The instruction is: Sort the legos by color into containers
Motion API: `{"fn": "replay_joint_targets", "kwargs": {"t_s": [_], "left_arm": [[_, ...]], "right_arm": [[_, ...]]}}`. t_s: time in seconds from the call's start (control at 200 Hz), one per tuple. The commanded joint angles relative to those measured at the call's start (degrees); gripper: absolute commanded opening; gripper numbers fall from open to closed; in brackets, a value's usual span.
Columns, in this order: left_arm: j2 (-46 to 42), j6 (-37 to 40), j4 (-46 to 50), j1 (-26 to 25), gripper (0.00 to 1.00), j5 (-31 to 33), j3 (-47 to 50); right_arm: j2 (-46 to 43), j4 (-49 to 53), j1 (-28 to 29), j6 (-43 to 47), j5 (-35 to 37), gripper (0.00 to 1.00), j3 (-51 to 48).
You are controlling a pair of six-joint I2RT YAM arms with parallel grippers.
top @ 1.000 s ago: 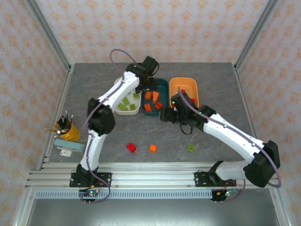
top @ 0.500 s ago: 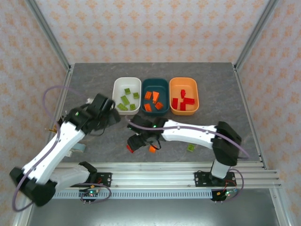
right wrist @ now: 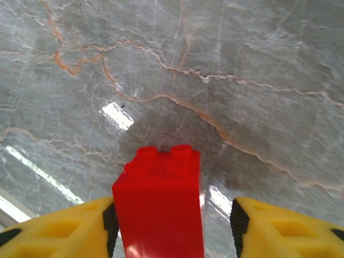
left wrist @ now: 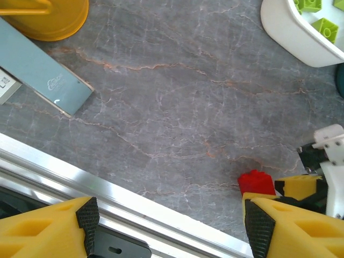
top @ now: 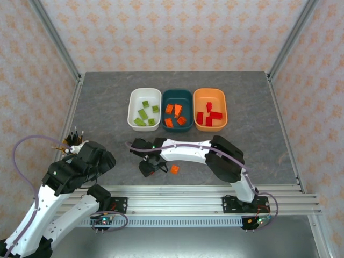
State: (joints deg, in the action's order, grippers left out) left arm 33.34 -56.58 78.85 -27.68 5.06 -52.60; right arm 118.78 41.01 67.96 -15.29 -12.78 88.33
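Observation:
A red lego (right wrist: pixel 161 204) stands on the table between the jaws of my right gripper (right wrist: pixel 173 223). Its left pad touches the brick and a gap remains at the right pad, so the gripper is open. From above, this gripper (top: pixel 149 167) covers the brick, and an orange lego (top: pixel 174 169) lies just to its right. The same red lego (left wrist: pixel 257 181) lies just beyond my left gripper's right fingertip. My left gripper (left wrist: pixel 172 226) is open and holds nothing, over the front rail. The white tub (top: pixel 133 110) holds green legos, the teal tub (top: pixel 177 92) orange ones, the orange tub (top: pixel 209 91) red ones.
A yellow cup of pens (top: pixel 72 142) and a blue-grey box (left wrist: pixel 37 70) stand at the left edge. An aluminium rail (left wrist: pixel 107 193) runs along the front. The right arm (top: pixel 215 150) stretches low across the table's front half.
My left arm swung back from the tubs to the front left. My right gripper moved from the orange tub down onto the red lego, and its jaws narrowed around it.

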Motion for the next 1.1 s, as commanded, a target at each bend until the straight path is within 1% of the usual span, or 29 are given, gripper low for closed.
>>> {"fn": "replay_joint_targets", "kwargs": {"t_s": [0.0, 0.165, 0.3, 0.415, 0.48, 0.591, 0.681, 0.751, 0.821, 0.911, 0.976, 1.096], "left_arm": [[-0.2, -1.5, 2.1, 0.3, 0.75, 1.4, 0.9], [0.0, -0.2, -0.7, 0.3, 0.74, -0.6, 2.5], [-0.6, 2.9, -7.8, 0.3, 0.74, -7.3, 6.1], [0.0, 4.9, -16.2, 0.3, 0.74, -14.5, 8.5], [1.9, 5.8, -20.9, 0.3, 0.74, -17.9, 8.5], [8.0, 7.9, -27.5, 0.0, 0.75, -21.5, 6.1], [14.5, 9.6, -31.5, -0.8, 0.75, -22.0, 2.8], [20.0, 10.4, -34.3, -1.4, 0.75, -21.9, 0.0], [25.0, 10.5, -37.1, -2.0, 0.75, -21.8, -2.3], [31.0, 10.4, -40.3, -2.9, 0.75, -21.7, -5.4], [35.5, 10.6, -41.6, -3.5, 0.75, -21.7, -7.9], [42.0, 11.3, -42.9, -4.9, 0.75, -21.7, -12.4]], "right_arm": [[1.8, 2.1, 0.3, -0.1, 0.3, 0.54, 2.6], [3.0, 2.3, 0.4, -1.4, 1.9, 0.37, 2.7], [1.0, 2.1, -0.3, -2.5, 3.1, 0.26, 1.9], [-5.0, 2.8, -2.6, -4.2, 5.8, 0.24, 0.6], [-10.2, 3.2, -5.8, -5.4, 7.2, 0.23, -1.1], [-18.5, 3.6, -14.0, -6.5, 8.9, 0.23, -4.6], [-22.9, 4.0, -22.1, -6.2, 9.5, 0.23, -6.8], [-23.9, 4.1, -29.1, -5.6, 9.4, 0.23, -7.5], [-22.4, 3.6, -35.6, -4.7, 7.3, 0.22, -6.4], [-17.5, 3.0, -41.6, -3.6, 5.5, 0.22, -2.4], [-12.5, 3.5, -44.2, -3.0, 4.5, 0.22, 2.7], [-2.0, 6.0, -47.2, -2.5, 4.0, 0.21, 13.5]]}}
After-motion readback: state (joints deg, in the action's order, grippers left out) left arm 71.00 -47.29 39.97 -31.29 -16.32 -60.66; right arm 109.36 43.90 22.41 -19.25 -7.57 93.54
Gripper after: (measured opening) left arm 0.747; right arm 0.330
